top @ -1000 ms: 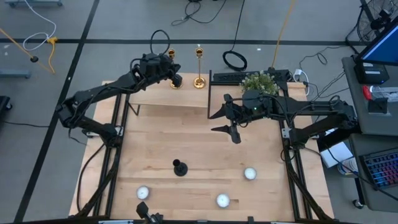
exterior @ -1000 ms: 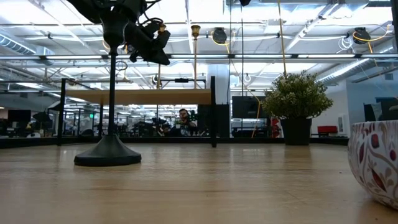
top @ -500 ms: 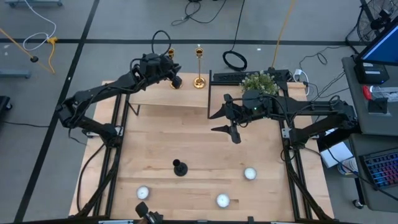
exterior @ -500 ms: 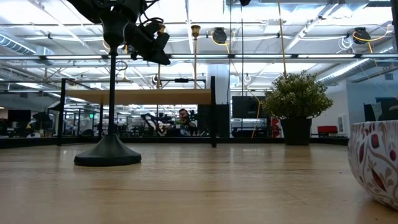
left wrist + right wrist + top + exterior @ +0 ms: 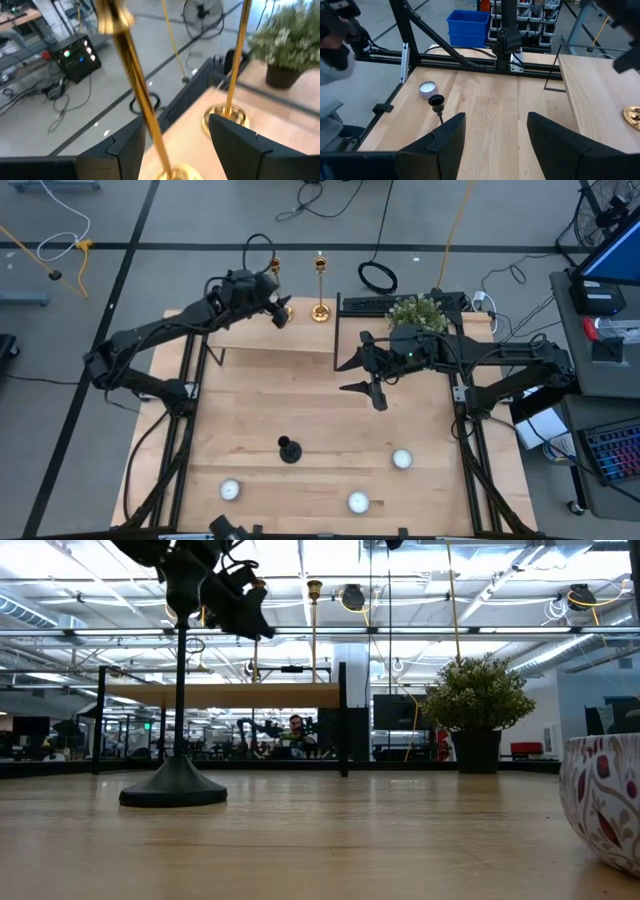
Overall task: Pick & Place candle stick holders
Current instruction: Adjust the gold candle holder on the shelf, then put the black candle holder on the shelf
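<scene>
Two gold candlesticks stand by their round bases on a raised wooden shelf [image 5: 260, 335] at the table's far side. The left one [image 5: 276, 280] rises between the open fingers of my left gripper [image 5: 278, 308], its stem [image 5: 137, 85] close to one finger. The other gold one [image 5: 320, 290] stands just to its right, and also shows in the left wrist view [image 5: 235, 65]. A black candlestick [image 5: 288, 448] stands upright on the table near the front. My right gripper [image 5: 346, 377] hangs open and empty above the table's middle. My left gripper has the gold candlestick's stem [image 5: 150, 125] between its open fingers, low on the stem and near the base. The stem runs right beside one finger [image 5: 127, 147]. I cannot tell whether that finger touches it. The candlestick's base stays on the shelf.
A bushy potted plant [image 5: 415, 310] stands at the far right. Three small white candles in round holders [image 5: 230, 490] [image 5: 357, 502] [image 5: 402, 459] sit near the front edge. A patterned bowl [image 5: 605, 800] shows at the right of the low view. A person [image 5: 335, 35] is beyond the table.
My left gripper has opened beside the gold candlestick.
</scene>
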### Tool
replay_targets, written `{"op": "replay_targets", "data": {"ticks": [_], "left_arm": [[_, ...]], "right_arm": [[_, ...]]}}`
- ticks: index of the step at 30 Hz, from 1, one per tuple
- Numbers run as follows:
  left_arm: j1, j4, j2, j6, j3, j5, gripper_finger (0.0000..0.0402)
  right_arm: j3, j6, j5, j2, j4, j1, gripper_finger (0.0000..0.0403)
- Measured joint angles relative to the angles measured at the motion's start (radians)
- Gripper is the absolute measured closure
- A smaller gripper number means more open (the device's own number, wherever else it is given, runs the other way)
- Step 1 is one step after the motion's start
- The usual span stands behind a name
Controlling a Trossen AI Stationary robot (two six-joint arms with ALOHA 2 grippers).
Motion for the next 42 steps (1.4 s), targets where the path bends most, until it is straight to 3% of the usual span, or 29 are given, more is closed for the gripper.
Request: {"op": "replay_targets", "data": {"ticks": [9, 15, 19, 23, 28, 34, 42], "left_arm": [[-0.085, -0.239, -0.189, -0.008, 0.000, 0.009, 0.0176], [-0.201, -0.551, -0.296, -0.049, 0.000, 0.022, 0.0176], [-0.301, -0.765, -0.320, -0.070, 0.000, 0.082, 0.0176], [-0.417, -0.845, -0.319, -0.087, -0.023, 0.163, 0.0176], [-0.576, -0.713, -0.318, -0.107, -0.150, 0.205, 0.0176], [-0.768, -0.351, -0.317, -0.143, -0.374, 0.183, 0.0176], [-0.921, 0.092, -0.301, -0.234, -0.581, 0.162, 0.0176]], "right_arm": [[0.000, 0.000, 0.000, 0.000, 0.000, 0.000, 0.0193], [0.000, 0.000, 0.000, 0.000, 0.000, 0.000, 0.0193], [0.000, 0.000, 0.000, 0.000, 0.000, 0.000, 0.0193], [0.000, 0.000, 0.000, 0.000, 0.001, 0.000, 0.0193], [0.000, 0.000, 0.000, 0.000, 0.001, 0.000, 0.0193], [0.000, 0.000, 0.000, 0.000, 0.001, 0.000, 0.0193], [-0.014, 0.000, 0.000, 0.000, 0.017, 0.000, 0.0193]]}}
